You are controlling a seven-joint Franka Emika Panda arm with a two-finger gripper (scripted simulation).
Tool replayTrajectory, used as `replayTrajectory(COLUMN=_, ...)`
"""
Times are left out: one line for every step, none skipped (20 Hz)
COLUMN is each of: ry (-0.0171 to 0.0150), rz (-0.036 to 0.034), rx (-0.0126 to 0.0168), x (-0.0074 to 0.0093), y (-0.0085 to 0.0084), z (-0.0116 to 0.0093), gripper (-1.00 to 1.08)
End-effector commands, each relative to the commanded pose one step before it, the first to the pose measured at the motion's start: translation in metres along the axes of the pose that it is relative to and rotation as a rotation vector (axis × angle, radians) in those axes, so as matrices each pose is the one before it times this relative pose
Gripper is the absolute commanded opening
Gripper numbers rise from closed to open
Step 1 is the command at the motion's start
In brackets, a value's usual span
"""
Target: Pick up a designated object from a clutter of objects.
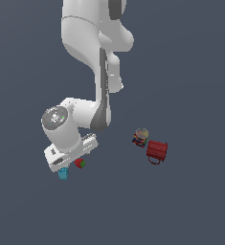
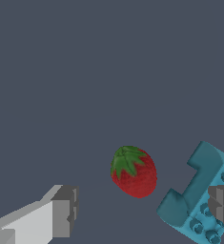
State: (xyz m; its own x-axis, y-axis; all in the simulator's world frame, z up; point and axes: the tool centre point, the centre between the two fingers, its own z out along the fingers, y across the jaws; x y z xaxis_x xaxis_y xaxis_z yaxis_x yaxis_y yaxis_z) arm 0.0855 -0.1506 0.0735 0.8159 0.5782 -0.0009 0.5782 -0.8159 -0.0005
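So the strawberry is sitting on the dark grey worktop, low and a bit left of centre in the exterior view, poking out from under the edge of the white hand. On my wrist feed it's lying between the two fingers: the pale one comes in from the lower-left corner and a grey tip shows at the lower-right edge. They're spread wide and neither is touching the berry, so the gripper has hold of nothing right now.

Annoying bit: the cyan brick is just beside the strawberry, and on the wrist feed that right-hand fingertip overlaps it. I can't tell if it's above the brick or actually resting on it.

Further out, the little multicoloured can and the dark-red ribbed box are right next to each other, right of centre in the exterior view, well apart from the action.

Progress-wise I'd say the approach is basically lined up, but the grab itself isn't done. Left to do: get fully down around the berry, close, lift.
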Motion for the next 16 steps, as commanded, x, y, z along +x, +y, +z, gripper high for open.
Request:
replayTrajectory(ry=0.00000, rz=-0.00021, rx=0.00000, x=0.00005, y=-0.00003, z=0.00004, gripper=1.00)
replayTrajectory(ry=0.00000, rz=0.00000, rx=0.00000, x=-0.00002, y=0.00001, z=0.00036, gripper=1.00)
replayTrajectory(ry=0.00000, rz=0.00000, rx=0.00000, x=-0.00005, y=0.00003, z=0.00107, gripper=1.00)
replayTrajectory(ry=0.00000, rz=0.00000, rx=0.00000, x=-0.00008, y=0.00004, z=0.00178, gripper=1.00)
replayTrajectory(ry=0.00000, rz=0.00000, rx=0.00000, x=-0.00012, y=0.00005, z=0.00249, gripper=1.00)
replayTrajectory(ry=0.00016, rz=-0.00067, rx=-0.00009, x=0.00015, y=-0.00023, z=0.00308, gripper=1.00)
replayTrajectory(ry=0.00000, rz=0.00000, rx=0.00000, x=-0.00021, y=0.00007, z=0.00388, gripper=1.00)
replayTrajectory(ry=0.00016, rz=-0.00067, rx=-0.00008, x=0.00006, y=-0.00022, z=0.00446, gripper=1.00)
replayTrajectory(ry=0.00000, rz=0.00000, rx=0.00000, x=-0.00030, y=0.00006, z=0.00523, gripper=1.00)
replayTrajectory(ry=0.00016, rz=-0.00067, rx=-0.00008, x=-0.00002, y=-0.00023, z=0.00574, gripper=1.00)
replayTrajectory(ry=0.00011, rz=-0.00047, rx=-0.00006, x=-0.00009, y=-0.00014, z=0.00548, gripper=1.00)
replayTrajectory(ry=0.00011, rz=-0.00047, rx=-0.00006, x=-0.00003, y=-0.00012, z=0.00471, gripper=1.00)
replayTrajectory(ry=0.00000, rz=0.00000, rx=0.00000, x=-0.00017, y=0.00011, z=0.00401, gripper=1.00)
replayTrajectory(ry=0.00016, rz=-0.00067, rx=-0.00009, x=0.00024, y=-0.00013, z=0.00313, gripper=1.00)
replayTrajectory(ry=0.00000, rz=0.00000, rx=0.00000, x=0.00001, y=0.00020, z=0.00247, gripper=1.00)
replayTrajectory(ry=0.00000, rz=0.00000, rx=0.00000, x=0.00011, y=0.00025, z=0.00171, gripper=1.00)
